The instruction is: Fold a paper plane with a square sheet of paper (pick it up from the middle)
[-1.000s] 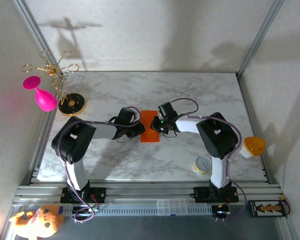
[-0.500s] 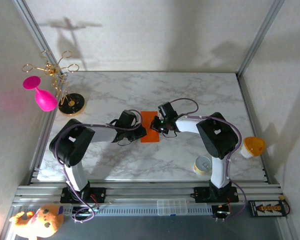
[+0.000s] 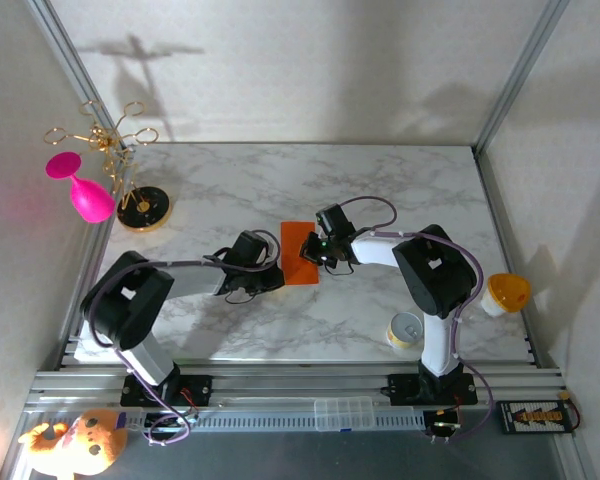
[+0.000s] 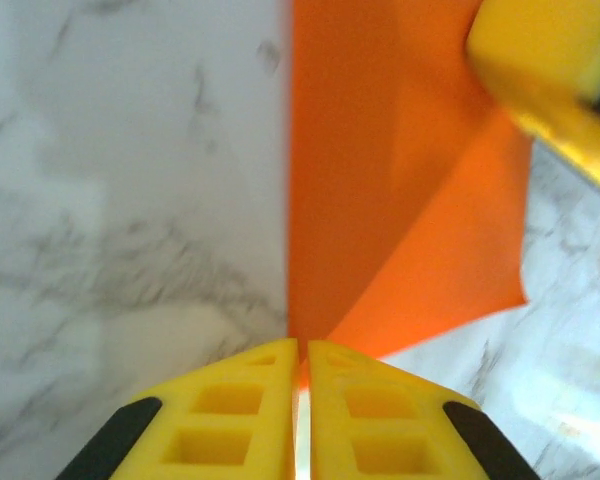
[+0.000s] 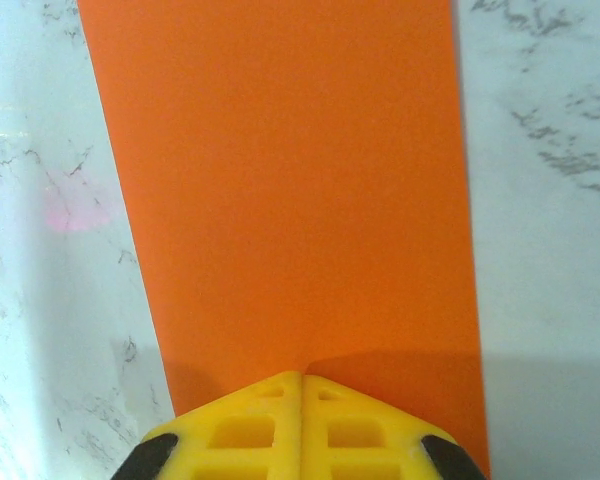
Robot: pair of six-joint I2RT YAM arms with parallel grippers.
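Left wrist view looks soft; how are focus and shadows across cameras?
Left wrist: marble tabletop veins smeared, a yellow finger at top right out of focus, the crease in the thin orange paper sheet readable. Right wrist: crisp edges, shadow band across the sheet's lower end. Top external: sharp, shadows on the back wall.
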